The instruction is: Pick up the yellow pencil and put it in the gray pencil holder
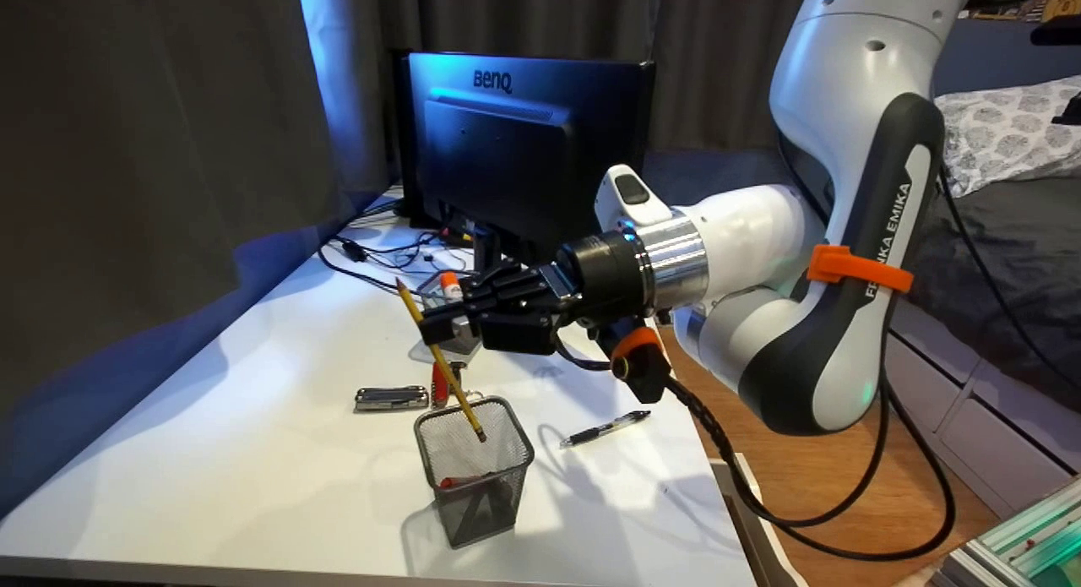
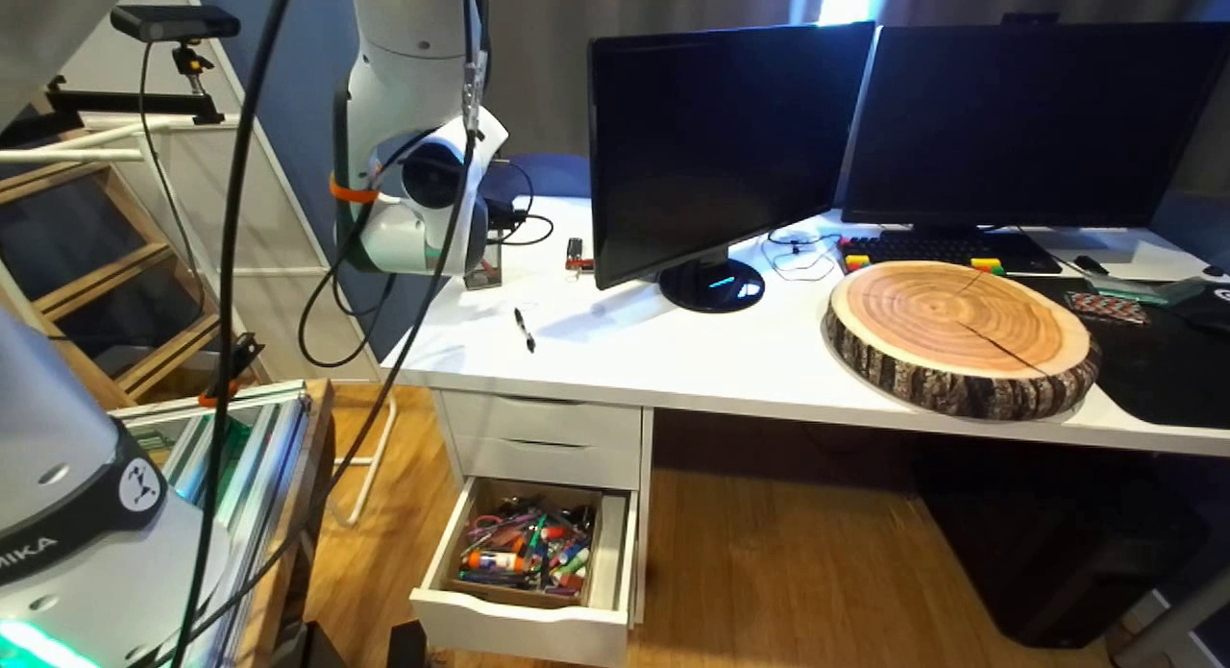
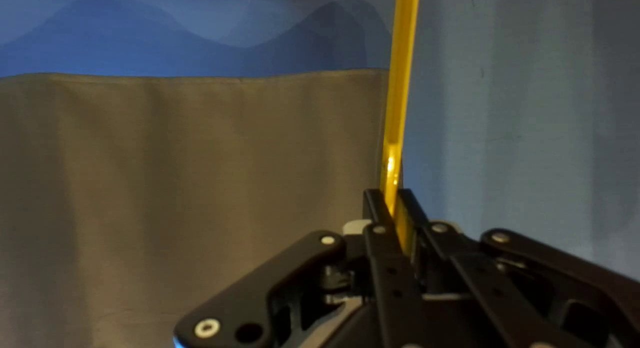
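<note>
White desk [image 1: 253,469]: black pen [image 1: 605,429] lying flat, in both exterior views. In an exterior view, folded multitool [image 1: 391,399] just beside a red tool [image 1: 440,386]; contact cannot be told. BenQ monitor [image 1: 524,131] farther back. In an exterior view, round wood slab [image 2: 961,336] lies on desk in front of a keyboard [image 2: 951,249]; below, open drawer [image 2: 524,632] holds a box [image 2: 514,594] of jumbled stationery [image 2: 528,553]. Wrist view: brown curtain [image 3: 200,188], lower left.

from here i count one pencil [image 3: 398,82], one gripper [image 3: 392,203], one holder [image 1: 480,513] and one pen [image 1: 603,430] near it. on the desk [image 2: 615,360] i make it two monitors [image 2: 730,149], one keyboard [image 2: 1028,253] and one log slice [image 2: 961,322], with three drawers [image 2: 524,628] underneath. the box [image 2: 519,597] in one drawer holds many small pieces [image 2: 528,545], too jumbled for me to number.
</note>
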`<state>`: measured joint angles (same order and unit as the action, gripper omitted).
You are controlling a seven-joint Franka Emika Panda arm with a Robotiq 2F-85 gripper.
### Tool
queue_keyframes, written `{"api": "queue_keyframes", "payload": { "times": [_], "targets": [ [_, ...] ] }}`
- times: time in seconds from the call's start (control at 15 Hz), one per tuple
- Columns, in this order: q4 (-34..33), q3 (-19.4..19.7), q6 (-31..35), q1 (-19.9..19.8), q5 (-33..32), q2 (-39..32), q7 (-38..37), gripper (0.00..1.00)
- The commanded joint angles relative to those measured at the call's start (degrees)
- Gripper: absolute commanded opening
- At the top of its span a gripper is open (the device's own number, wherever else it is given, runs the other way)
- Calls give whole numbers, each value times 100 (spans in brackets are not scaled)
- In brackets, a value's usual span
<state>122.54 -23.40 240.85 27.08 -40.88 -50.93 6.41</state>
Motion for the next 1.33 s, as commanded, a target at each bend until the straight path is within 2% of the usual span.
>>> {"api": "queue_keyframes", "payload": {
  "times": [0.0,0.2,0.27,0.33,0.47,0.93,1.07,1.27],
  "targets": [
    [-471,52,90,-6,-372,-419,-238,2],
    [-560,84,20,-4,-377,-544,-284,4],
    [-583,87,20,-7,-371,-579,-291,34],
    [-578,96,-4,-14,-392,-580,-307,35],
    [-530,112,-14,-14,-344,-542,-279,47],
    [-86,113,-224,-16,-95,79,-256,96],
    [249,81,-597,-23,142,531,-394,100],
    [762,-34,-1513,-66,508,1309,-753,100]
  ]
}}
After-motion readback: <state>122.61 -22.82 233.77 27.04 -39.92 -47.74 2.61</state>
